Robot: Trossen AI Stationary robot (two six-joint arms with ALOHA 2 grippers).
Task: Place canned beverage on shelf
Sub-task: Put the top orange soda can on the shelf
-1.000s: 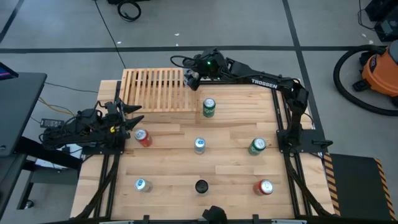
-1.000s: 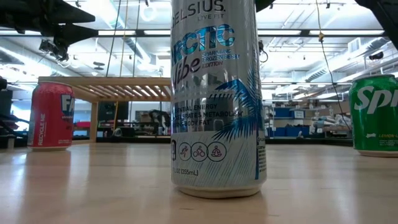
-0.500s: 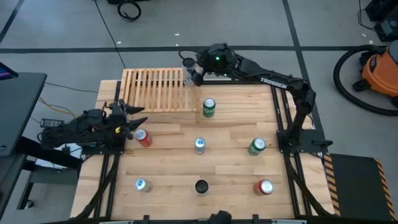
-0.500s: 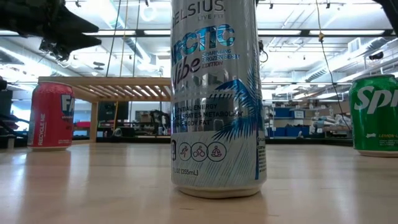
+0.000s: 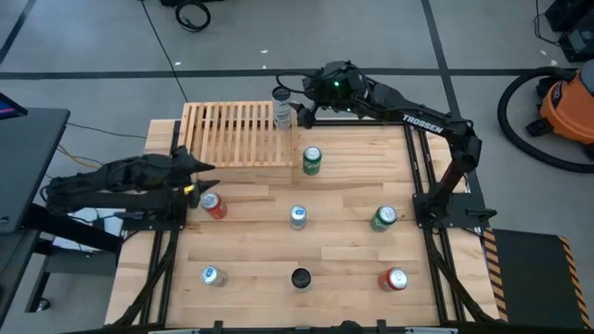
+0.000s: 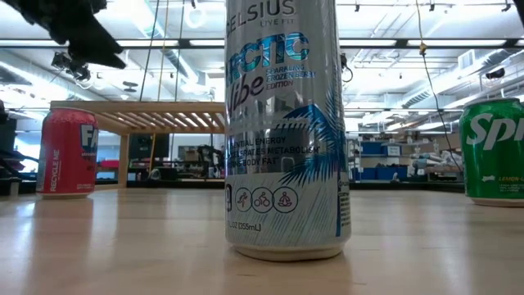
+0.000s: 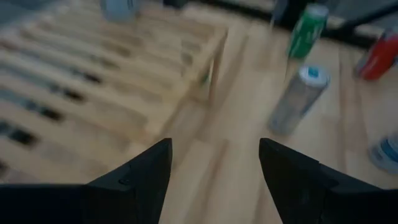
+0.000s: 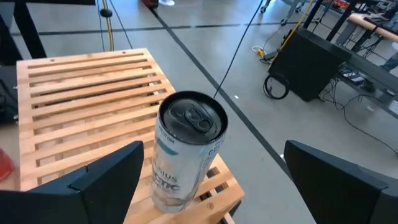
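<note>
**At the shelf's far corner: one can set down, right arm backing off**

On the far right corner of the light-wood slatted shelf (image 5: 238, 133) stands a silver-white Celsius can (image 8: 185, 151), upright, close to the edge. The right gripper (image 5: 303, 112) sits just beside it with fingers spread wide and nothing between them; in the right wrist view both dark fingers flank the can without touching it. The left gripper (image 5: 202, 167) waits near the shelf's near-left corner, above a red can (image 5: 214, 205), fingers partly open and holding nothing.

The step in hand looks like the release and retreat. To do it well, the right arm should lift or pull straight back so neither finger brushes the can, which stands near the slat ends and could tip off the corner. The next pick is probably the red can just off the shelf's near-left corner.

Compared with a second ago, the right gripper has moved from over the can up and to the right, uncovering the can top in the high view, and its fingers have opened slightly further. The left arm has shifted and now lies lower across the table's left edge. The cans on the table have not moved.
</note>
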